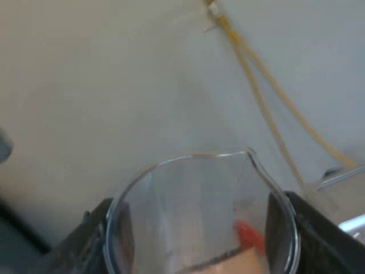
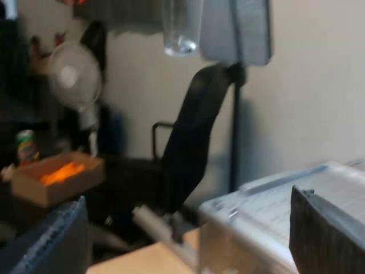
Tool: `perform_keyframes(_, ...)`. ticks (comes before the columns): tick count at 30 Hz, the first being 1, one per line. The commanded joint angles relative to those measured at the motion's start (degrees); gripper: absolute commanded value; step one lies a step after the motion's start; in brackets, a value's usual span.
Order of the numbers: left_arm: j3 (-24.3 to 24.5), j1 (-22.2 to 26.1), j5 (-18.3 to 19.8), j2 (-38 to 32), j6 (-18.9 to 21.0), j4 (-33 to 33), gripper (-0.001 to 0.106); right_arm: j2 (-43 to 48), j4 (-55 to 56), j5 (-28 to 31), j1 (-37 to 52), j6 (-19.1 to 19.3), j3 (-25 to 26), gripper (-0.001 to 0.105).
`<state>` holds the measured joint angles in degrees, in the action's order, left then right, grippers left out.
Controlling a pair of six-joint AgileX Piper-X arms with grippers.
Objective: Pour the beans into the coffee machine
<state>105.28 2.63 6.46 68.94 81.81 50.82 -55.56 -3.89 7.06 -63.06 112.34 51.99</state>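
Measuring glass (image 1: 188,188): clear, round rim, spout at about 1 o'clock; contents cannot be told, only a red mark and a dark line show through the wall. Left gripper (image 1: 197,240) clamps it, black fingers (image 1: 282,228) against its sides at 9 and 3 o'clock. Right gripper (image 2: 188,237) spread wide, holding nothing, near the pale translucent bean hopper (image 2: 274,211); glass hangs at 11 o'clock from the hopper, well apart.

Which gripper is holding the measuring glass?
The left gripper: the measuring glass sits clamped between its fingers, one on either side. The right gripper stands open, holding nothing.
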Motion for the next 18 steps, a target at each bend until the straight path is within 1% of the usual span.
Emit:
perform_keyframes(1, -6.8, 3.5, 3.3, -3.6, 2.4, -3.0, 0.001, -2.3, -0.1, -0.4, -1.9, 0.6, 0.7, 0.074)
perform_keyframes(2, -10.2, 5.1, 4.6, -5.2, 3.6, -5.0, 0.001, -2.9, -0.1, -0.4, -2.4, 0.5, 0.7, 0.074)
perform_keyframes(3, -11.4, 5.8, 5.1, -5.9, 4.1, -5.6, 0.001, -3.2, -0.1, -0.4, -2.7, 0.3, 0.7, 0.074)
perform_keyframes(4, -14.8, 7.3, 6.2, -7.3, 4.6, -7.3, 0.001, -3.8, -0.1, -0.4, -3.2, -0.3, 0.7, 0.074)
perform_keyframes(6, -19.6, 9.0, 7.0, -8.8, 5.2, -9.1, 0.001, -4.4, -0.1, -0.4, -3.6, -0.8, 0.7, 0.074)
perform_keyframes(7, -20.6, 9.6, 7.3, -9.4, 5.6, -9.3, 0.001, -4.9, -0.1, -0.4, -4.0, -1.5, 0.5, 0.074)
perform_keyframes(8, -25.0, 10.9, 9.4, -10.6, 6.7, -10.5, 0.001, -5.4, -0.1, -0.4, -4.0, -3.0, 0.4, 0.074)
perform_keyframes(10, -28.5, 11.6, 10.9, -11.5, 7.1, -11.7, 0.001, -6.2, -0.1, -0.4, -4.0, -4.7, 0.4, 0.074)
perform_keyframes(11, -32.6, 12.1, 11.8, -12.5, 7.1, -12.9, 0.001, -6.9, -0.1, -0.4, -4.0, -5.4, 0.4, 0.074)
perform_keyframes(12, -33.7, 12.3, 11.7, -12.8, 7.1, -13.6, 0.001, -7.4, -0.1, -0.4, -4.0, -5.7, 0.4, 0.074)
perform_keyframes(14, -39.3, 12.7, 11.8, -14.6, 7.4, -16.3, 0.001, -8.7, -0.1, -0.4, -4.1, -5.9, 0.4, 0.074)
perform_keyframes(15, -40.8, 12.7, 11.8, -14.8, 7.7, -17.0, 0.001, -8.9, -0.1, -0.4, -4.2, -5.9, 0.4, 0.074)
perform_keyframes(16, -44.2, 13.0, 11.8, -15.8, 8.0, -19.0, 0.001, -9.6, -0.1, -0.1, -4.6, -5.9, 0.4, 0.074)
perform_keyframes(18, -47.6, 13.6, 11.8, -16.7, 8.6, -21.0, 0.001, -10.7, -0.1, 0.4, -4.6, -5.9, 0.4, 0.074)
